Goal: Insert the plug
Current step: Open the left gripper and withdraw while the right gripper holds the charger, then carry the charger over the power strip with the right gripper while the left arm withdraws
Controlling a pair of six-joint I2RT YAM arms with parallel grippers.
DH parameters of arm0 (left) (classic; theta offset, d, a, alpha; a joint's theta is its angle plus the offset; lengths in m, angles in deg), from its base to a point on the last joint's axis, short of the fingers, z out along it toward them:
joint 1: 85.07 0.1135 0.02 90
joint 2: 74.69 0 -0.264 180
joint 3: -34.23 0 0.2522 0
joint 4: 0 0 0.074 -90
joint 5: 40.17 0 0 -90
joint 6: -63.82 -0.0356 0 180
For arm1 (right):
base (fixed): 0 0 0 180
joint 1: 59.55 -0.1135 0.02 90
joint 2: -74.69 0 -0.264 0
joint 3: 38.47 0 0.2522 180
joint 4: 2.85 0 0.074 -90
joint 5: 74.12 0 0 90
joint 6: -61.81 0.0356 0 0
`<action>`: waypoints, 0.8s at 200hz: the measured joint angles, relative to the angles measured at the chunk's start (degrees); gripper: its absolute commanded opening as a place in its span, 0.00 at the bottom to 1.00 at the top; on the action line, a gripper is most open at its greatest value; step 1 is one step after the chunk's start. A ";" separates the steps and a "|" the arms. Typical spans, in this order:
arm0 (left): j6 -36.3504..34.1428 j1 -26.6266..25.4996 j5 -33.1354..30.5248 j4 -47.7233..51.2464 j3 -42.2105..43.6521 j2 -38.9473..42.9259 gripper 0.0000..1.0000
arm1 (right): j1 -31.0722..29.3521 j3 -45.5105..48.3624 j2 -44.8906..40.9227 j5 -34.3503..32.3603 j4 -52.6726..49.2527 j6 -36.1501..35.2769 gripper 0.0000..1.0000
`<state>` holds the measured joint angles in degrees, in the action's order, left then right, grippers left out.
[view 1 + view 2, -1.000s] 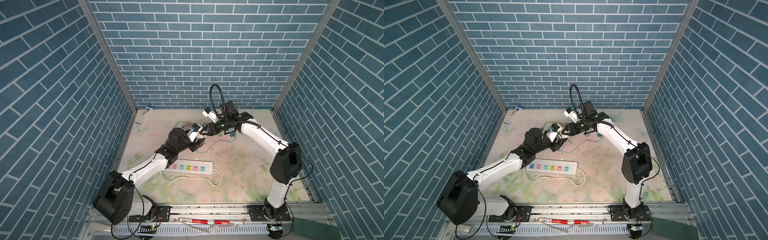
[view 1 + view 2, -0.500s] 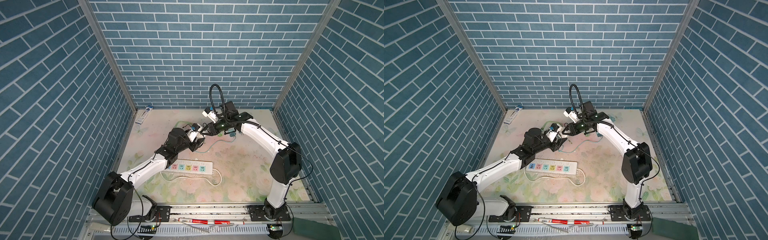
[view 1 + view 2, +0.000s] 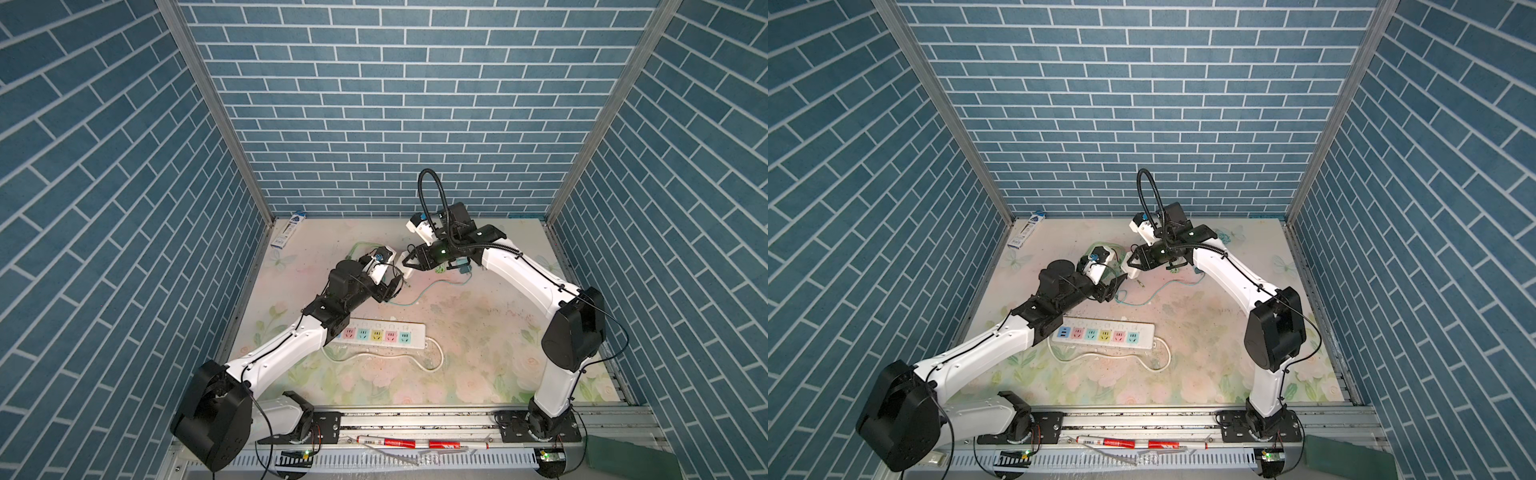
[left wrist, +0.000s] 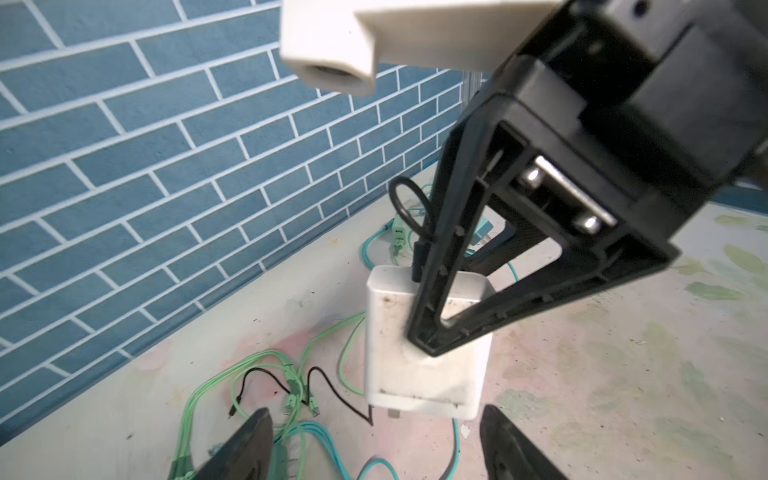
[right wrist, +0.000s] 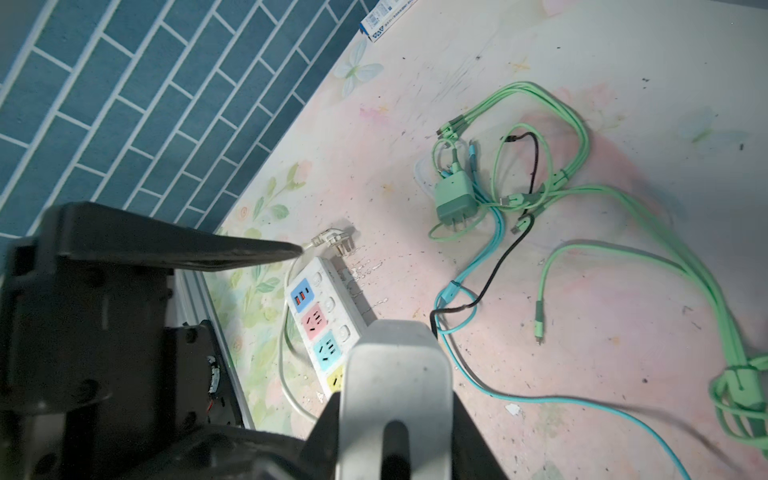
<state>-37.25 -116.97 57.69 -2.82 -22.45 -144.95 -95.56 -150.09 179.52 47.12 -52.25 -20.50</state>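
The plug (image 4: pixel 424 374) is a white block charger with a short black cable in its back, held above the mat near the back middle (image 3: pixel 405 270) (image 3: pixel 1128 270). My right gripper (image 3: pixel 409 262) is shut on it; in the right wrist view the jaws press both sides of the plug (image 5: pixel 395 365). My left gripper (image 4: pixel 376 415) stands open just beside the plug, its fingertips (image 4: pixel 257 419) apart from it on either side. The white power strip (image 3: pixel 374 334) (image 3: pixel 1104 336) (image 5: pixel 320 324) with coloured sockets lies flat nearer the front.
Green and teal charging cables (image 5: pixel 552 178) and a green adapter (image 5: pixel 455 199) sprawl over the floral mat behind the strip. The strip's own cord plug (image 5: pixel 336 245) lies loose. A small blue-white box (image 3: pixel 286 232) sits at the back left wall. Red markers (image 3: pixel 399 443) rest on the front rail.
My left gripper has opened and let go of the plug. My right gripper closed tighter on it about half a second ago. My left arm has drawn back a little; my right arm has hardly shifted.
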 measured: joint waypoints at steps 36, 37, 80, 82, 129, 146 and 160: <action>1.20 0.00 -9.92 6.05 -0.20 3.67 0.81 | 0.13 -0.02 0.00 -0.66 -0.17 0.00 0.17; 1.29 0.00 -10.29 6.29 -0.22 3.82 0.81 | 0.13 -0.02 0.00 -0.63 -0.20 -0.02 0.17; 7.93 0.00 -23.06 18.84 -2.75 12.15 0.81 | 0.11 -0.63 0.72 4.37 -2.38 -0.28 0.17; 8.26 0.00 -23.43 19.39 -2.84 12.46 0.81 | 0.11 -0.87 0.83 4.68 -2.56 -0.28 0.17; 15.96 0.02 -33.81 32.17 -4.46 22.77 0.82 | -3.56 -6.32 5.62 8.81 -5.84 -4.72 0.17; 17.86 0.02 -35.63 35.43 -4.46 25.73 0.81 | -6.36 -7.85 6.95 8.92 -7.91 -7.58 0.18; 19.12 0.02 -36.57 37.62 -4.44 27.67 0.81 | -8.39 -9.14 8.15 8.52 -9.70 -9.86 0.18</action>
<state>-18.13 -116.95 21.12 34.80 -26.89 -117.28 -103.95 -159.23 187.68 55.65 -61.96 -30.36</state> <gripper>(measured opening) 0.813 0.359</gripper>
